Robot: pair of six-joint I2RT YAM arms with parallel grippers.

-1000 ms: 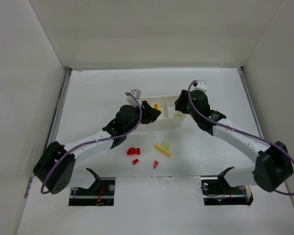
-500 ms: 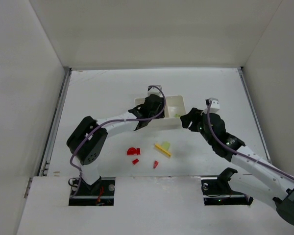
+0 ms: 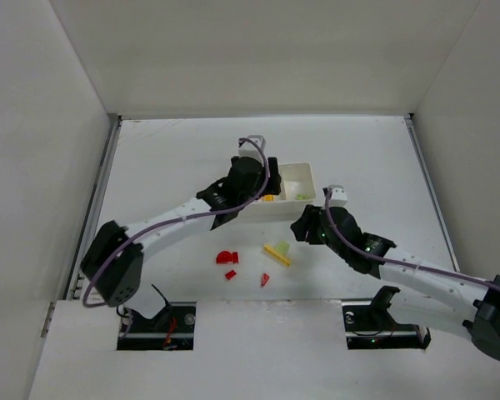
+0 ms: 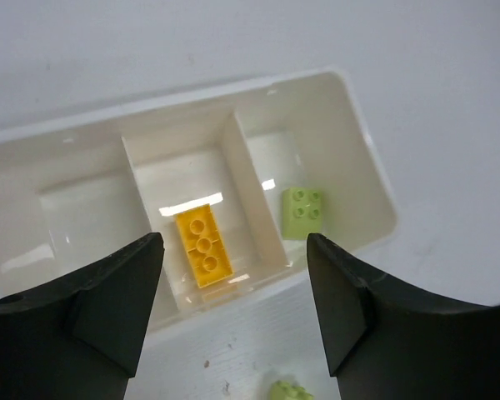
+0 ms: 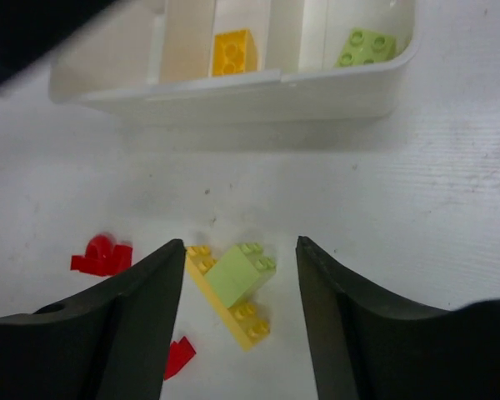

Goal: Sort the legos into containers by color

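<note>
The white three-compartment tray (image 3: 307,171) lies mid-table. In the left wrist view its middle compartment holds a yellow brick (image 4: 202,242), its right compartment a light green brick (image 4: 302,211), and its left compartment (image 4: 75,225) is bare. My left gripper (image 4: 233,250) is open and empty, hovering over the tray's near wall (image 3: 269,178). My right gripper (image 5: 239,250) is open and empty, held above and short of a light green brick (image 5: 240,278) that sits on a yellow plate (image 5: 252,322) on the table (image 3: 277,252). A red arch (image 3: 226,257) and two small red pieces (image 3: 231,274) (image 3: 265,279) lie nearby.
White walls enclose the table on three sides. The two arm bases (image 3: 171,321) (image 3: 383,321) stand at the near edge. The right wrist view also shows the tray (image 5: 233,92) just beyond the loose pieces and the red arch (image 5: 102,254).
My left gripper shifted only a little over the tray. My right gripper pulled back from the tray's right end to above and short of the green-and-yellow piece.
</note>
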